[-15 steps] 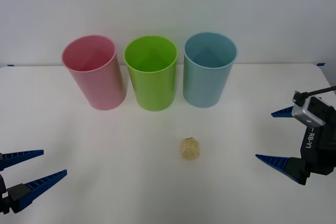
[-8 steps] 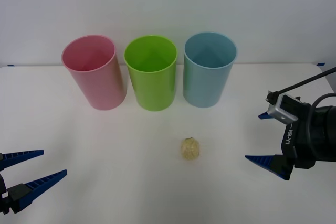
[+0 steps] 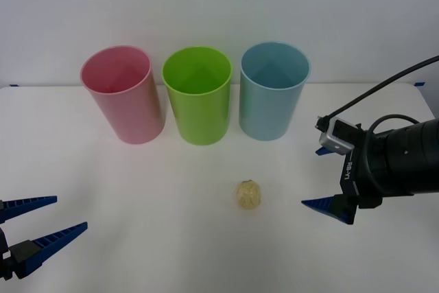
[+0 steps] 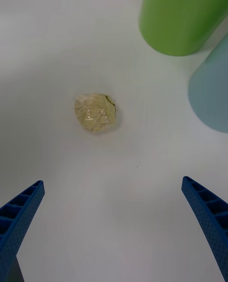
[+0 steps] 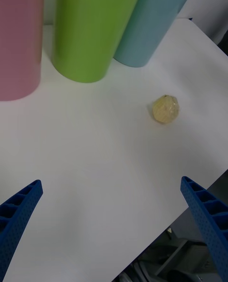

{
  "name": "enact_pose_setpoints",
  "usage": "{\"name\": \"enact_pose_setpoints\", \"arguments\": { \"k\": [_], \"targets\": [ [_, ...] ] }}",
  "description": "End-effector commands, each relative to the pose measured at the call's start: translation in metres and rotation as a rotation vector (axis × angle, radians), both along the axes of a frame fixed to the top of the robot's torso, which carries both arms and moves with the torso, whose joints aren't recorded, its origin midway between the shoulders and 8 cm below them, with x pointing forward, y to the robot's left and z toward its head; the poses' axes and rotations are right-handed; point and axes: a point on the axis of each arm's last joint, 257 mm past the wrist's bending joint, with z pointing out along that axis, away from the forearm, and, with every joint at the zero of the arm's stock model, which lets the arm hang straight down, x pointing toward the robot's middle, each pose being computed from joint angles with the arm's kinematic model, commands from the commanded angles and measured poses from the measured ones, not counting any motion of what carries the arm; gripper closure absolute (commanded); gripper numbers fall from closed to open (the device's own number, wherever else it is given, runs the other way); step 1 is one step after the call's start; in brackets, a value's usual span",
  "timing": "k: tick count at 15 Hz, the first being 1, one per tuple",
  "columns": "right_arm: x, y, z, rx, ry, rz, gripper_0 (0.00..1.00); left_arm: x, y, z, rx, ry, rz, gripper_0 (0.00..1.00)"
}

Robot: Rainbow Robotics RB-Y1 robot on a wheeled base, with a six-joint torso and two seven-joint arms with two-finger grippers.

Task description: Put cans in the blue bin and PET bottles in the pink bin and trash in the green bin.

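One trash point(image 3: 249, 194) ball lies loose on the surface before the blue bin point(image 3: 197, 94), right hand point(image 3: 328, 178) beside it spread wide and empty; risk: a fingertip nudge rolls it away.

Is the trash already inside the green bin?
No, the trash lies on the table in front of the blue bin.

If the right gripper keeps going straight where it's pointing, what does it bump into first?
Most likely the trash. The right gripper, fingers open, points across the white table toward that little crumpled ball. The green bin and blue bin stand farther on.
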Motion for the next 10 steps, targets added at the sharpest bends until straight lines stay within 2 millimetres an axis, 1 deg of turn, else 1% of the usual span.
{"name": "enact_pose_setpoints", "arguments": {
  "k": [1, 5, 10],
  "targets": [
    [0.005, 0.011, -0.005, -0.002, 0.013, 0.018, 0.00, 0.000, 0.000, 0.000, 0.000, 0.000, 0.000, 0.00],
    [0.013, 0.025, -0.012, -0.006, 0.031, 0.034, 0.00, 0.000, 0.000, 0.000, 0.000, 0.000, 0.000, 0.00],
    [0.022, 0.042, -0.033, -0.019, 0.067, 0.045, 0.00, 0.000, 0.000, 0.000, 0.000, 0.000, 0.000, 0.00]
  ]
}}
